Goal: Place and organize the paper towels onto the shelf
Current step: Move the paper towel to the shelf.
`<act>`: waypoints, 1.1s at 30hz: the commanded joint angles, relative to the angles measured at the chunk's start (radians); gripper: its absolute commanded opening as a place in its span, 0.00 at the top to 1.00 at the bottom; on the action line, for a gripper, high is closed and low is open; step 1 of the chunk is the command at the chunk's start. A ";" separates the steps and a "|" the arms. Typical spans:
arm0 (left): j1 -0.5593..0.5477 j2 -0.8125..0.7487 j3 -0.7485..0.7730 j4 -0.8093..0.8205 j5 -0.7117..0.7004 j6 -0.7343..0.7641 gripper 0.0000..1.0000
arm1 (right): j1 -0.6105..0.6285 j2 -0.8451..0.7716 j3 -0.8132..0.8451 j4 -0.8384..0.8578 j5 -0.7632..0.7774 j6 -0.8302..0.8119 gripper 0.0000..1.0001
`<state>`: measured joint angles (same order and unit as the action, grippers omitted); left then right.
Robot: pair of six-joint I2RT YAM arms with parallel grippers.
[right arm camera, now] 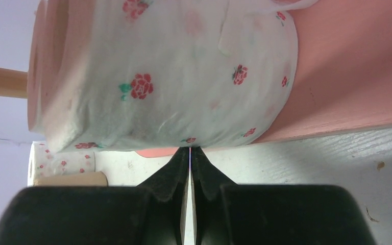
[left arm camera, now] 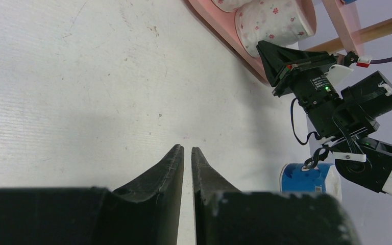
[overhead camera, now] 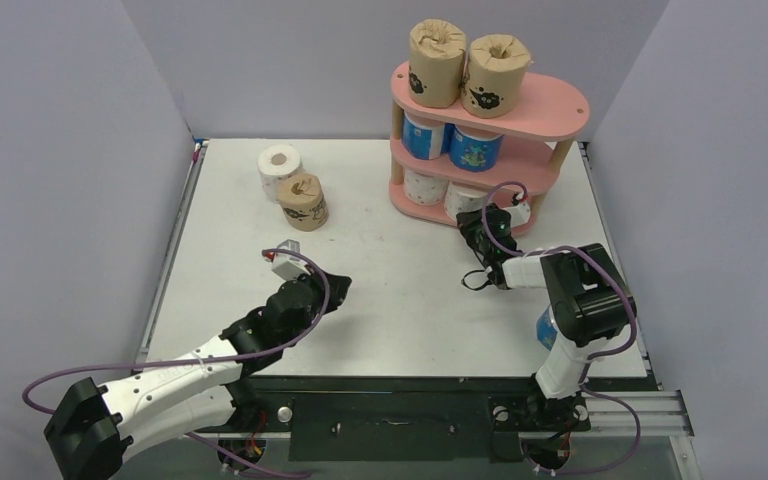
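The pink shelf stands at the back right. It carries two brown paper towels on top, two blue ones in the middle and two white flowered ones at the bottom. My right gripper is shut and empty. In the right wrist view its tips touch the right-hand white roll on the bottom board. My left gripper hovers shut and empty over the mid table. A white roll and a brown roll stand loose at the back left.
A blue roll stands by the right arm's base, half hidden behind the arm. Grey walls close the table on three sides. The right arm's cables loop just in front of the shelf.
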<state>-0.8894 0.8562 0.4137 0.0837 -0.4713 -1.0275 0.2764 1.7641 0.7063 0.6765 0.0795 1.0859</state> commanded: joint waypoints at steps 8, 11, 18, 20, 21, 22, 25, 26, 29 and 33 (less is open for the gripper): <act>-0.005 0.017 0.020 0.053 0.011 0.006 0.91 | -0.042 -0.150 -0.167 0.268 -0.027 0.049 1.00; -0.006 0.020 0.019 0.056 0.020 0.000 0.91 | -0.060 -0.123 -0.199 0.375 -0.061 0.107 1.00; -0.006 0.000 0.017 0.042 0.019 -0.005 0.91 | -0.088 -0.015 -0.181 0.534 -0.138 0.238 1.00; -0.006 -0.005 0.013 0.040 0.017 -0.007 0.91 | -0.089 0.000 -0.173 0.539 -0.139 0.251 1.00; -0.006 -0.006 0.012 0.039 0.015 -0.008 0.91 | -0.090 0.003 -0.169 0.538 -0.136 0.254 1.00; -0.006 -0.006 0.011 0.038 0.015 -0.009 0.91 | -0.091 0.013 -0.167 0.538 -0.136 0.259 1.00; -0.007 -0.003 0.013 0.037 0.014 -0.008 0.91 | -0.094 0.031 -0.154 0.542 -0.136 0.266 1.00; -0.006 -0.002 0.015 0.038 0.015 -0.008 0.91 | -0.094 0.039 -0.149 0.542 -0.137 0.266 1.00; -0.006 0.005 0.016 0.039 0.013 -0.008 0.91 | -0.096 0.060 -0.137 0.536 -0.139 0.266 1.00; -0.006 0.014 0.017 0.042 0.013 -0.008 0.91 | -0.101 0.078 -0.118 0.526 -0.140 0.265 1.00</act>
<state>-0.8898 0.8661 0.4137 0.0879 -0.4595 -1.0359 0.1883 1.8248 0.5503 1.1366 -0.0547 1.3457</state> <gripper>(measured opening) 0.094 0.002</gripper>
